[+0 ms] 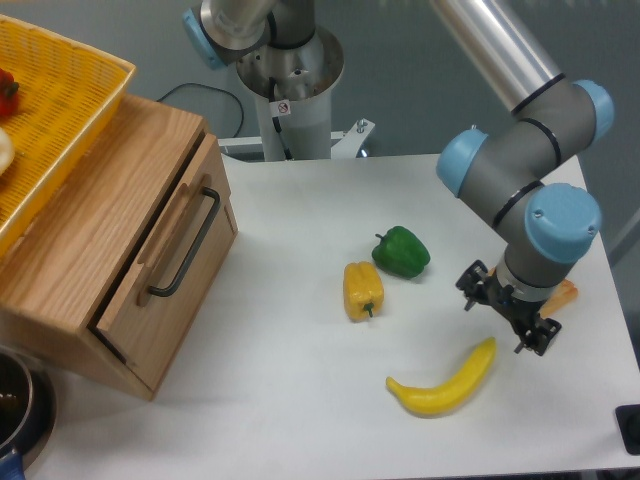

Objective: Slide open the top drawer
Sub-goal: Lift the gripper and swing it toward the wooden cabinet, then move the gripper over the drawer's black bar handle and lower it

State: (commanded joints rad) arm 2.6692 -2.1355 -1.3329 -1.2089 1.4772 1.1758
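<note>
- Far left: yellow basket (70, 90) rested on top of the oak cabinet (100, 215), something red and something pale just showing at its edge
- Below that: the top drawer (165, 275) sat in the cabinet's upper front, at the left side of the desk (300, 300), its face only very slightly proud of the body, so judged essentially closed
- Long black bar handle (185, 245) ran along the drawer front, untouched and unobstructed
- Bottom left corner: rim of a dark metal pot (15, 400), partly cut off
- Centre of the desk: yellow pepper (363, 290) just beside a green pepper (402, 251), the two near but apparently not touching
- Lower right of centre: banana (445, 382) lay curved on the desk
- Right: pincer (505, 320) hung just above the banana's upper tip, nothing held; fingers small and dark, spread apart
- Orange object (562, 295) peeked out behind the wrist, mostly hidden
- Step in hand, as judged: the approach, not yet near the target, pincer well apart from the handle
- Next move, as judged: travel across the desk over the peppers, line the fingers up around the bar, close on it, then pull outward along the drawer's slide direction
</note>
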